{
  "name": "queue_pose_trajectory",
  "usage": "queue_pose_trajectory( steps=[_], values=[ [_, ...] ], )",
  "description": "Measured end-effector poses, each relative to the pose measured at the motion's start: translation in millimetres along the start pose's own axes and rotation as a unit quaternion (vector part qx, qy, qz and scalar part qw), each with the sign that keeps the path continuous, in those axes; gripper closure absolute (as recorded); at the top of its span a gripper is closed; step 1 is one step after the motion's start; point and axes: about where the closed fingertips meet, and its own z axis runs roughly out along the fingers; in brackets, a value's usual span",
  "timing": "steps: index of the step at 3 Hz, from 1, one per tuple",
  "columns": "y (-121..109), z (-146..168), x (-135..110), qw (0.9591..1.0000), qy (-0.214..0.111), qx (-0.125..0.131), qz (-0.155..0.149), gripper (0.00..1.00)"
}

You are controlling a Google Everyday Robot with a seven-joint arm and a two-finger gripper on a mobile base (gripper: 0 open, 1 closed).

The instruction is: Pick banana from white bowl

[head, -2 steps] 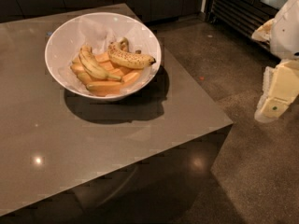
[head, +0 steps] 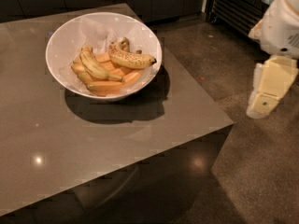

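The glossy brown worktop (head: 117, 143) fills the near left, its front edge cut off by the frame. To the right, off the worktop and over the speckled floor (head: 247, 171), hangs the cream tool (head: 264, 99). It is apart, and the arm above it is cropped. Well apart from it, left and farther back, one white bowl (head: 65, 41) stands on the worktop. The freckled banana (head: 131, 59) lies atop the pile at the bowl's right side, dark tip toward the tool. Beside it is one pale curved banana (head: 96, 65). The orange-yellow pieces (head: 110, 84) beneath overlap, perhaps three or four.
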Motion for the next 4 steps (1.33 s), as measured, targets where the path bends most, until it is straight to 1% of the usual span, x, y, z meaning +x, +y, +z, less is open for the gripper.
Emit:
queue_pose_trajectory(
  steps=[1, 2, 3, 4],
  values=[
    [-14.4, 7.4, -17.7, 0.9991, 0.039, -0.011, 0.016, 0.0],
    [-24.6, 9.8, -32.7, 0.9982, 0.058, 0.0, 0.017, 0.0],
    [-29.4, 8.7, -37.4, 0.9986, 0.048, 0.012, 0.016, 0.0],
    [-41.9, -0.6, -52.9, 0.9994, 0.022, 0.011, 0.026, 0.0]
  ],
)
